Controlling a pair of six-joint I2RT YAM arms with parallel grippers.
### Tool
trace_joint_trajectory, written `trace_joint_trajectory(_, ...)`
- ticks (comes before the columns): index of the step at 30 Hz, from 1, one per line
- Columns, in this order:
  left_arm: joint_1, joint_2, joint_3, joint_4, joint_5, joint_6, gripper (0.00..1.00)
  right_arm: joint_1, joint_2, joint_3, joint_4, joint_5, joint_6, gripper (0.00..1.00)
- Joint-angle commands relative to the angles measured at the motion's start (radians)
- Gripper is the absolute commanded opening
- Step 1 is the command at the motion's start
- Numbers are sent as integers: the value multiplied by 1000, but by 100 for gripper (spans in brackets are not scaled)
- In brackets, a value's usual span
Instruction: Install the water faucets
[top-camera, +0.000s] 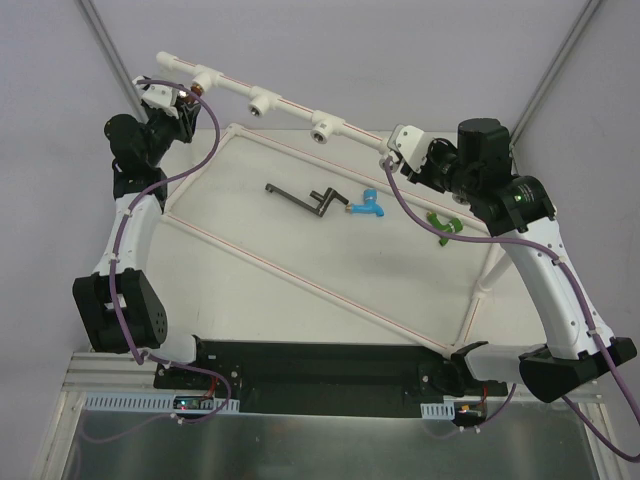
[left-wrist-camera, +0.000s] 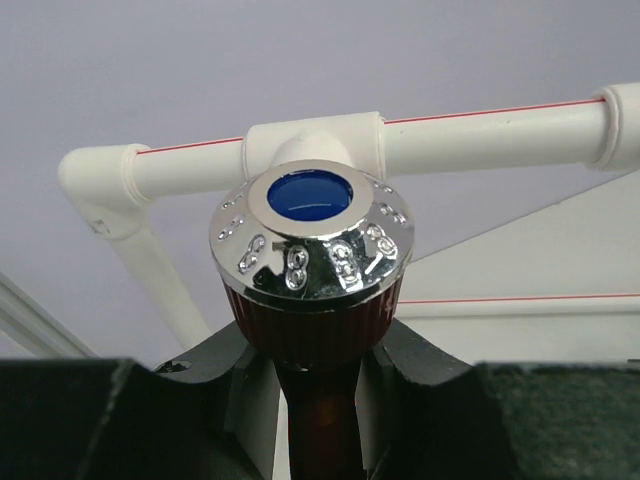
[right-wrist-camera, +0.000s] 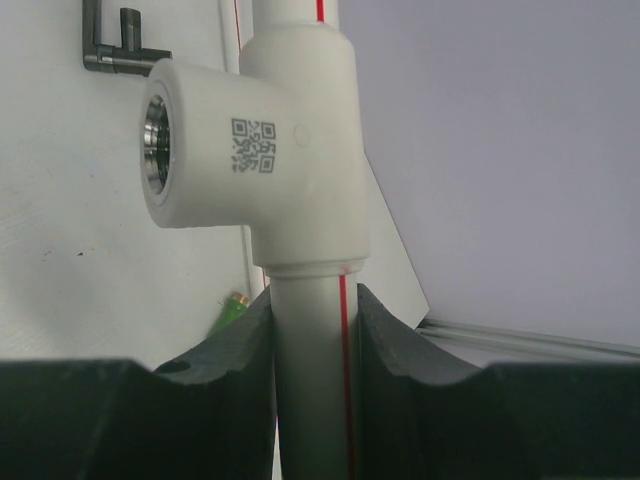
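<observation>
**Left Arm Brought the First Faucet to the Pipe While the Right Arm Braced It**

The left gripper (left-wrist-camera: 318, 365) was closed narrowly around the ribbed body of the red-brown faucet (left-wrist-camera: 310, 250), just under its shiny knob. That grip left the knob clear and pointed the hidden brass end away from the wrist camera, toward the tee socket (left-wrist-camera: 315, 150) directly behind it. From above, the faucet sat against the first tee at the far left of the white pipe frame (top-camera: 232, 88). Whether its thread had started to bite could not be told from any view.

The right gripper (right-wrist-camera: 312, 330) was clamped on the pipe itself, just below another tee fitting (right-wrist-camera: 250, 140). It carried no faucet. The hold looked like a brace, meant to stop the light frame from twisting or sliding on the tabletop (top-camera: 300, 240) while the other arm pushed and turned at the far end.

The blue faucet (top-camera: 368, 205) and the green faucet (top-camera: 443, 228) lay loose inside the frame, apart from each other. The blue one lay just beside a dark metal crank (top-camera: 305, 198). Three sockets (top-camera: 262, 103) further along the upper pipe stood open, so the job appeared to be at its first fitting of four. Clean alignment with the thread seemed the main risk.
</observation>
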Motion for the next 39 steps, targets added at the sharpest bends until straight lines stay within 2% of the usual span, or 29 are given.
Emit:
trace_joint_trajectory(1,-70,41,-15,-181,15,171,0,34,-19,-20,-68,-12,55,2)
trace_joint_trajectory(13,-134,25,11,-329,-149,533,0,38,-23,-24,-68,-12,49,2)
trace_joint_trajectory(28,-156,31,-18,-360,-354,918,0,44,-29,-29,-68,-12,40,2)
trace_joint_trajectory(29,-183,31,-21,-360,-365,941,0,46,-31,-30,-68,-10,37,2)
trace_joint_trajectory(34,-191,28,-46,-362,-405,1076,3,47,-33,-32,-67,-15,34,2)
trace_joint_trajectory(39,-193,24,-66,-359,-430,1089,9,49,-31,-32,-68,-15,32,2)
